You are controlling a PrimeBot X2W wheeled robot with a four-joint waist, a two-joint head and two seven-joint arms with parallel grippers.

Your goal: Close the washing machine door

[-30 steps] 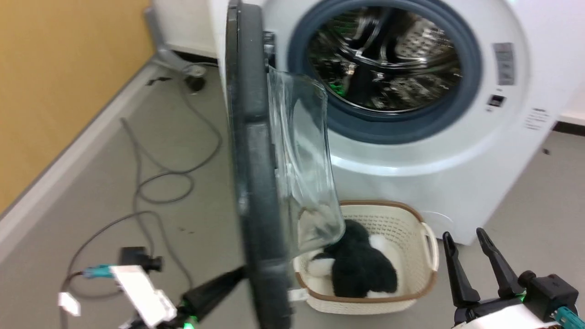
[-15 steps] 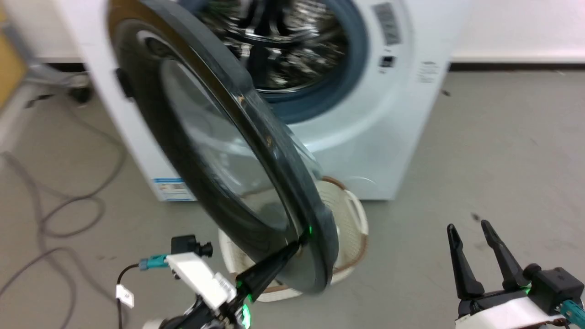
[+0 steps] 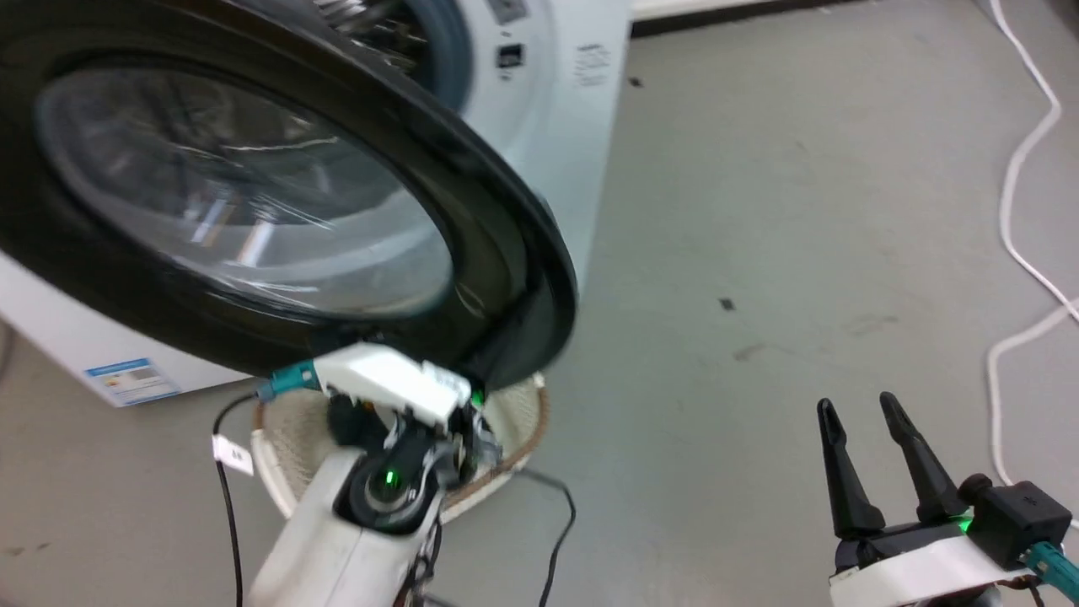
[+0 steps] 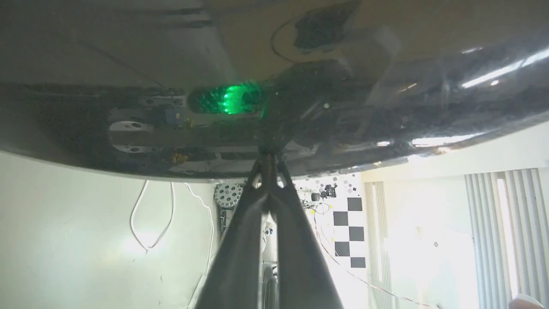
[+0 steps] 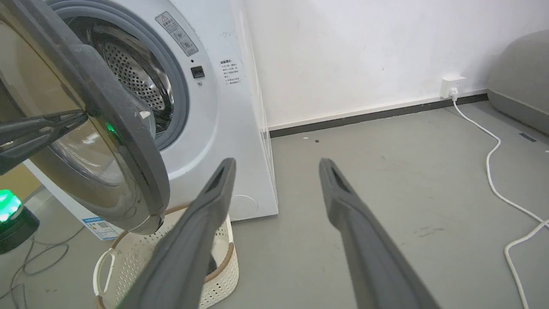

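Observation:
The washing machine door (image 3: 236, 194) is a big glossy black disc with a clear glass centre, standing partly open in front of the white washing machine (image 3: 556, 126). My left gripper (image 3: 497, 367) is shut, and its joined tips press on the door's outer face near the lower rim. The left wrist view shows those tips (image 4: 268, 156) touching the shiny door (image 4: 128, 120). In the right wrist view the door (image 5: 128, 171) hangs at an angle before the drum opening (image 5: 133, 73). My right gripper (image 3: 868, 409) stands open over bare floor, well clear of the door, and holds nothing.
A cream basket (image 3: 518, 426) sits on the floor below the door, also in the right wrist view (image 5: 171, 266). A white cable (image 3: 1020, 211) runs along the right. A black cable (image 3: 556, 523) lies by my left arm. Grey floor (image 3: 759, 253) spreads right of the machine.
The door has swung from edge-on toward the machine's front, with my left gripper pressed against it. The head camera has turned right. My right gripper has moved too.

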